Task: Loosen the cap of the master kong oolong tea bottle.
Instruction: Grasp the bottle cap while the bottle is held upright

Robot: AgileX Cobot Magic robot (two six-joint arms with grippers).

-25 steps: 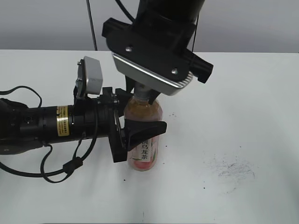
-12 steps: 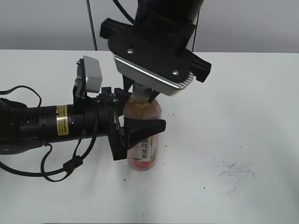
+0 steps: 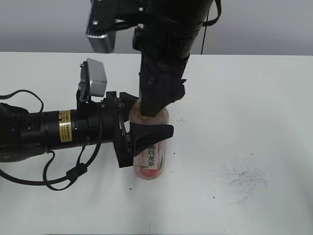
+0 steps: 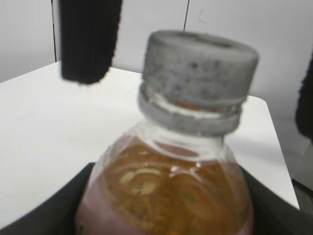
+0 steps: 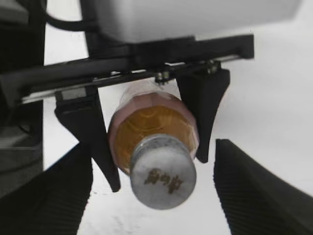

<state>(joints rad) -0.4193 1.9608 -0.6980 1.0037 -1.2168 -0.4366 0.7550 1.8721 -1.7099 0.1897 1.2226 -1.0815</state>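
Left gripper (image 3: pixel 146 139) horizontal, clamping bottle (image 3: pixel 150 161); right gripper (image 5: pixel 151 188) vertical over cap (image 5: pixel 163 178), fingers seemingly apart, clear of it

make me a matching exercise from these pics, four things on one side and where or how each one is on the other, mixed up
Things:
1. small round grey ribbed plastic cap
2. slim clear plastic bottle of amber tea
3. left gripper
4. right gripper

States:
A. standing upright on the white table
B. fingers spread apart either side of the cap, not touching it
C. clamped around the bottle's body
D. on the bottle's neck, dark logo on top

Pairs: 1-D, 2-A, 3-C, 4-B
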